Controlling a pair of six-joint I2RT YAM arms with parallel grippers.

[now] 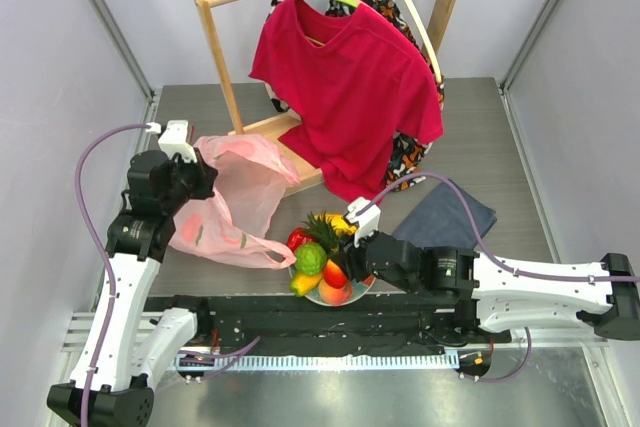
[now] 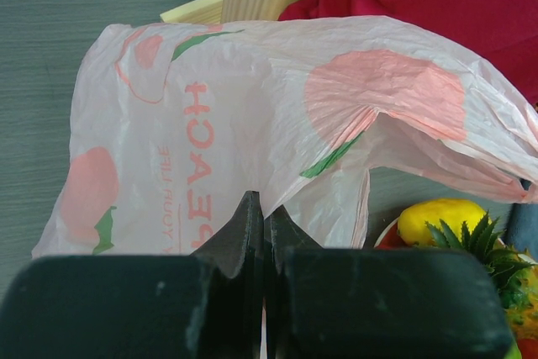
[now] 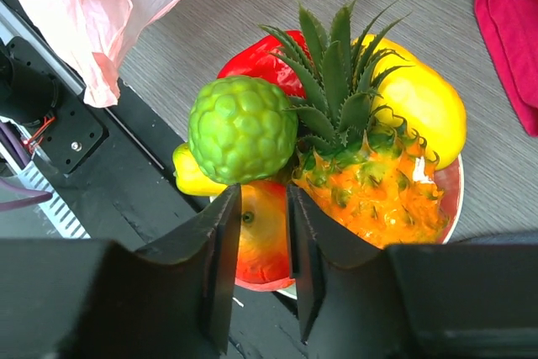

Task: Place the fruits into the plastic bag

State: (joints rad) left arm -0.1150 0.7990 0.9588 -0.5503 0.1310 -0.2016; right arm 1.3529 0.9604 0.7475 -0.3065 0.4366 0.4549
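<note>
Left gripper (image 2: 262, 223): clamped tight, jaws pressed flat together with a sliver of pink film caught between them. It has the plastic bag (image 2: 277, 115) pinched at its near edge.
Plastic bag: up on the left side of the table (image 1: 500, 137), hanging from that grip and draping down toward the plate (image 3: 450, 199). Peach prints and mirrored lettering show through the thin film.
Bag to plate: the bag's low corner sits just beside the plate's left side, near the red pepper (image 3: 256, 65).
Right gripper (image 3: 259, 271): fingers parted with a narrow gap, poised right over the fruit heap. An orange-red fruit (image 3: 262, 237) shows in that gap, but I can't tell whether the pads touch it.
Fruits: all piled on the plate, at the front of the table between the two arms, outside the bag.
Bumpy green fruit (image 3: 241, 129): riding high on the heap, snug against the pineapple's leaves.
Pineapple (image 3: 370, 191): lying tilted, its crown pointing away from the gripper.
Yellow mango (image 3: 424, 102): tucked behind the pineapple.
Small yellow fruit (image 3: 192, 176): peeking out under the green one.
Backdrop: a red T-shirt (image 1: 345, 97) hangs on a wooden rack (image 1: 230, 57), and a grey-blue cloth (image 1: 445, 217) lies right of the plate.
</note>
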